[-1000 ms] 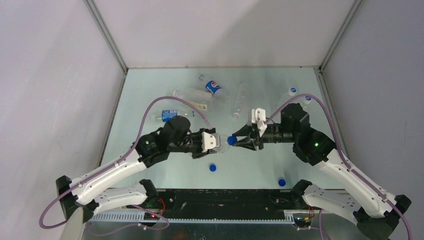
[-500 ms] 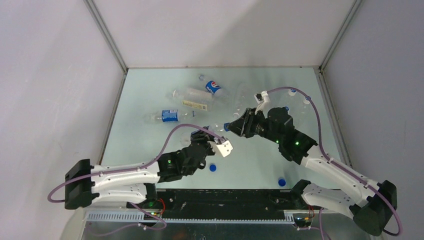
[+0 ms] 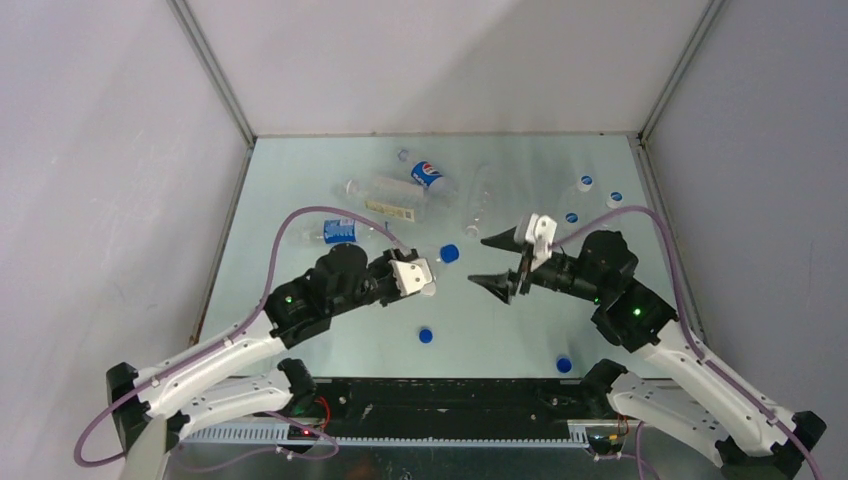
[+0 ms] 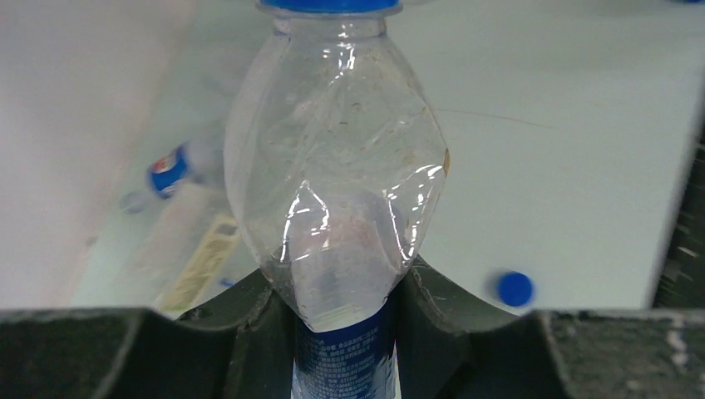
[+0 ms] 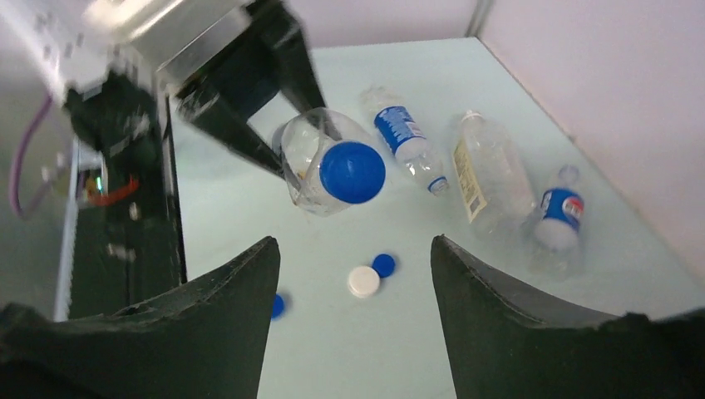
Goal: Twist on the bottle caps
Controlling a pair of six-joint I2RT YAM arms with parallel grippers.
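The left wrist view's top edge crops the cap [image 4: 328, 5] and the left pincer [image 4: 341, 291] hides part of the bottle [image 4: 332, 166].

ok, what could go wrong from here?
1. The left gripper pinches the clear bottle at its thin, creased body, so it could buckle or twist in the grip.
2. The right gripper stands open, clear of the blue cap on the neck. How tight that cap sits is not visible, so it may be loose.
3. The white cap and a loose blue cap lie on the table below, easy to scatter at set-down.
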